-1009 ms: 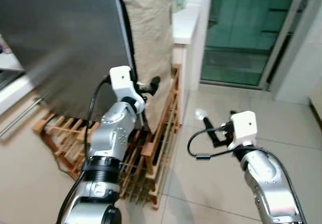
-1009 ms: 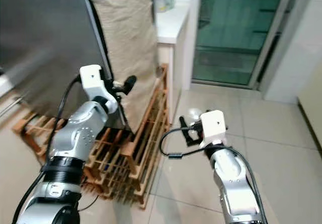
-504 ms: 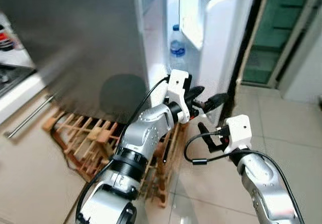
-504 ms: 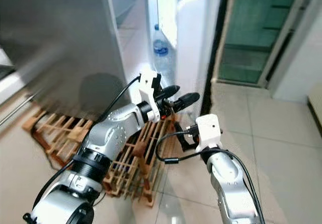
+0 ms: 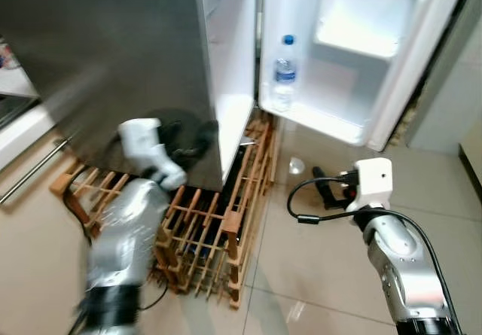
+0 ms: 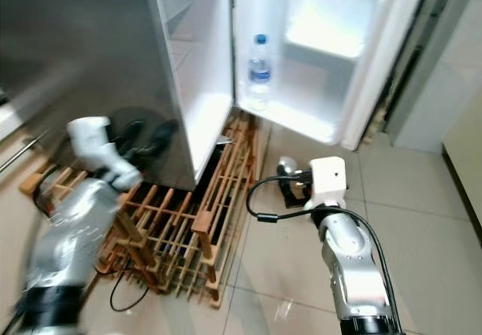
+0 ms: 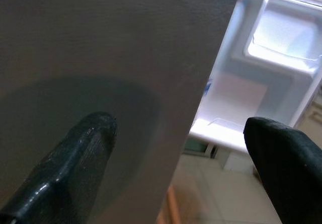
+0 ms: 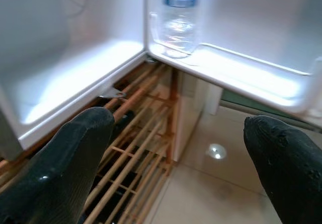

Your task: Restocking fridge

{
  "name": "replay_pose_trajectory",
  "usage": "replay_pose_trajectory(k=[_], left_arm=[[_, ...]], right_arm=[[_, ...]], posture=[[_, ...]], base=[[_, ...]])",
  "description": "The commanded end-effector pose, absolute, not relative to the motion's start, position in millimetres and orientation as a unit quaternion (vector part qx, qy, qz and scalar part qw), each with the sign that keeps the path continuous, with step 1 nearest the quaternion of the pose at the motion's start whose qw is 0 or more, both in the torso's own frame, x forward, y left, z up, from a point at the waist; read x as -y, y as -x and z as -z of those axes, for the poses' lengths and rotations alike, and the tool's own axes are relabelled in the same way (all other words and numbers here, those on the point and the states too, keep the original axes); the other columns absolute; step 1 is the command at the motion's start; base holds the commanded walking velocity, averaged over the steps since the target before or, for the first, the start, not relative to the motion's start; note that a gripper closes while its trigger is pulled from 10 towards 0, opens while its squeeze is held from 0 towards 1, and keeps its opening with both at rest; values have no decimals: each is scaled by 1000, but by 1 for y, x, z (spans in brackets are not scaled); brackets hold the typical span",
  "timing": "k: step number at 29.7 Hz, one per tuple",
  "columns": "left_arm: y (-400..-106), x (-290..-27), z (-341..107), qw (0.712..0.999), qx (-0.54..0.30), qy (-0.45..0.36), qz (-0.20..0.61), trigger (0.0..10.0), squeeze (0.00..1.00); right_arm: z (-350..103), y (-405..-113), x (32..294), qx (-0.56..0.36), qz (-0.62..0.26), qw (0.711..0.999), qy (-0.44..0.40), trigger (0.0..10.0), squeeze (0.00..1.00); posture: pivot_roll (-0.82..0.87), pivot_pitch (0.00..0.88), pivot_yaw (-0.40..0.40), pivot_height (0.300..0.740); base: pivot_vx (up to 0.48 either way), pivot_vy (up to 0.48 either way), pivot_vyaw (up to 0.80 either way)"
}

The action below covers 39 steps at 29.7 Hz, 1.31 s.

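Observation:
The fridge (image 5: 113,49) has a steel side and its door (image 5: 392,64) stands swung wide to the right. A clear water bottle (image 5: 284,71) with a blue cap stands upright in the door's bottom shelf, also seen as the bottle (image 8: 180,17) from the right wrist. My left gripper (image 5: 192,133) is blurred, open and empty, close to the steel side near the fridge's front edge. My right gripper (image 5: 324,188) hovers low over the floor below the door, open and empty, pointing toward the fridge's base.
A wooden slatted rack (image 5: 218,229) sits under and in front of the fridge, with a cable (image 6: 124,293) beneath it. A counter front with a bar handle (image 5: 30,173) lies at the left. Pale tiled floor (image 5: 316,275) spreads to the right.
The fridge door has swung from partly open to wide open. My left arm has drawn back leftward from the door edge to the steel side. The camera has shifted too.

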<state>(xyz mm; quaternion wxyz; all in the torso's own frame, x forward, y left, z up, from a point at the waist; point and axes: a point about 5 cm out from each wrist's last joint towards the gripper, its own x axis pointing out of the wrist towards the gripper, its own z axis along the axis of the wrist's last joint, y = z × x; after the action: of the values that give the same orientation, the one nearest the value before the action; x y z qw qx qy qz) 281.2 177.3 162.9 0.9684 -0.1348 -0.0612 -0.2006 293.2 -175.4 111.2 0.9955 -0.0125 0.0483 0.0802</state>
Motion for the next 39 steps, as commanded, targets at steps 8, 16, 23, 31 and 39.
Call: replay_pose_trajectory(k=[8, 16, 23, 31, 39], left_arm=[[-270, -227, -154, 994, 42, 102, 26, 10000, 0], [-260, -231, -153, 991, 27, 13, -127, 10000, 0], [-269, -227, -158, 984, 29, 11, -174, 10000, 0], [-284, -213, -158, 983, 10, -32, -180, 10000, 0], [-291, -221, -193, 976, 86, -83, -182, 10000, 0]], right_arm=[[-116, -310, 148, -37, -138, 990, -12, 10000, 0], [-125, -328, 116, -29, -207, 974, -89, 10000, 0], [-127, -338, 106, -31, -227, 968, -104, 10000, 0], [-122, -338, 105, -38, -246, 963, -100, 10000, 0], [-126, -342, 97, -33, -269, 958, -92, 10000, 0]], posture=[[-60, 0, 11, 740], [-45, 0, 17, 740], [-18, 0, 1, 740], [9, 0, -36, 740], [26, 0, -64, 740]], base=[[0, 0, 541], [0, 0, 533], [0, -274, 468], [0, -225, 447], [0, 0, 422]])
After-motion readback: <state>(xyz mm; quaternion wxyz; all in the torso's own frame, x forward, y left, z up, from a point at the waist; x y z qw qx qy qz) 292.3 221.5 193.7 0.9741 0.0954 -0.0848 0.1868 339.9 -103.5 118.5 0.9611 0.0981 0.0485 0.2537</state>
